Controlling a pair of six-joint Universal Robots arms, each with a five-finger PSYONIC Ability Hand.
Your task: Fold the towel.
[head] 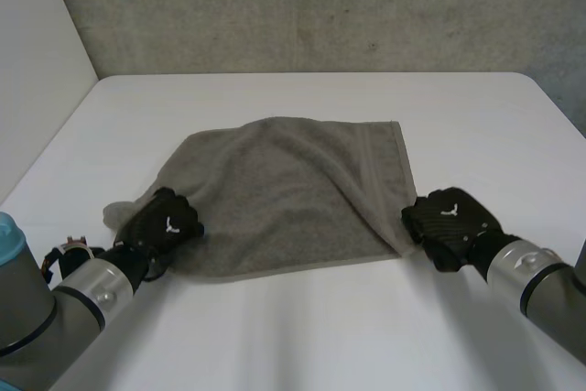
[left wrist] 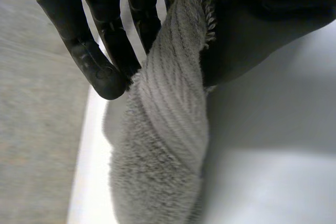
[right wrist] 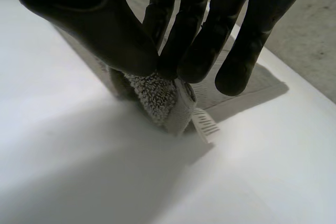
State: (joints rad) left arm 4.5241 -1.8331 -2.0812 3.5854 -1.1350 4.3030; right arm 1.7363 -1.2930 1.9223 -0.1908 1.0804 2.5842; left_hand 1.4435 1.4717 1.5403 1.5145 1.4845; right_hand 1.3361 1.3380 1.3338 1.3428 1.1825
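Note:
A grey towel (head: 293,194) lies spread on the white table (head: 311,327), rumpled along its left side. My left hand (head: 165,223) is on the towel's near left corner. In the left wrist view the towel's edge (left wrist: 168,129) is bunched into a thick roll and pinched between the left hand (left wrist: 94,35) fingers and thumb. My right hand (head: 450,217) is at the near right corner. There the right hand (right wrist: 173,30) pinches the towel corner (right wrist: 165,100) between thumb and fingers, with a small white label (right wrist: 205,124) sticking out.
A grey concrete wall (head: 320,6) stands behind the table's far edge. A pale side wall (head: 37,61) runs along the left. Bare table (head: 311,98) lies beyond the towel and in front of it.

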